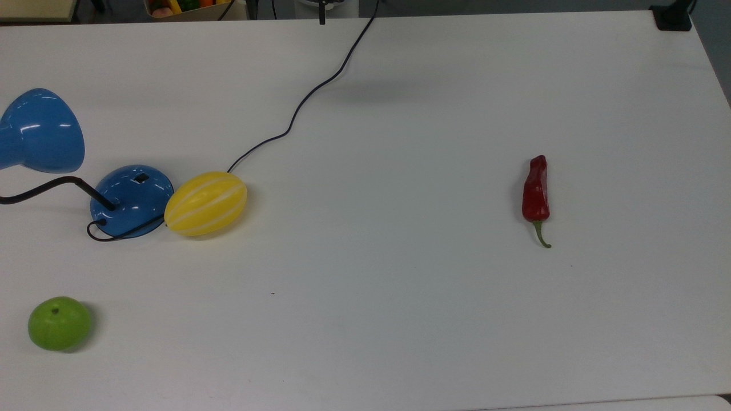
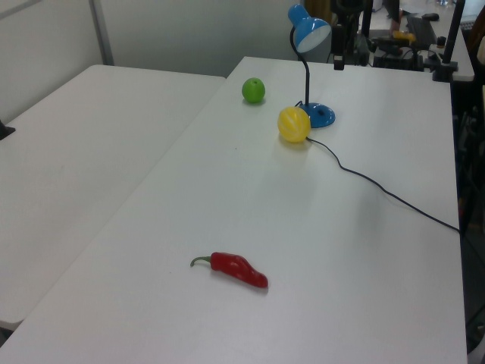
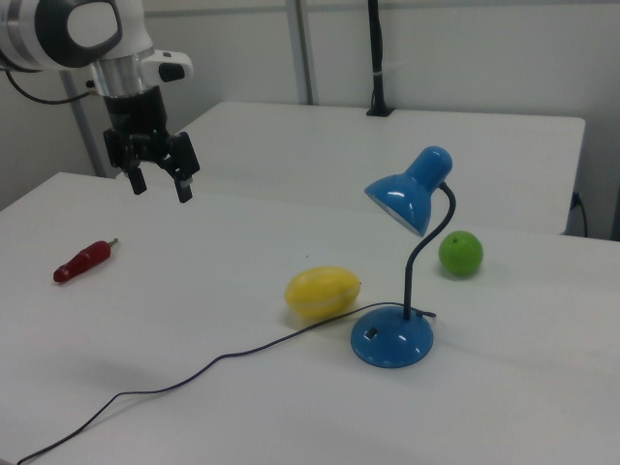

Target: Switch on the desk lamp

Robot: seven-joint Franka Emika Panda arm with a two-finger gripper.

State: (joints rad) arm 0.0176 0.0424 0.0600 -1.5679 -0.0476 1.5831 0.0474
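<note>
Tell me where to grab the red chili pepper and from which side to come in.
Grip the red chili pepper across its thick body, not the thin green stem. It lies flat and alone on the table, so coming straight down from above looks best, with the hand turned so its open fingers span the pepper's narrow width, which runs left to right in the top view.

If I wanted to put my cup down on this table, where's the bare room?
The wide stretch between the yellow melon and the red chili is bare. It is crowded around the desk lamp, where melon, cord and green apple gather.
</note>
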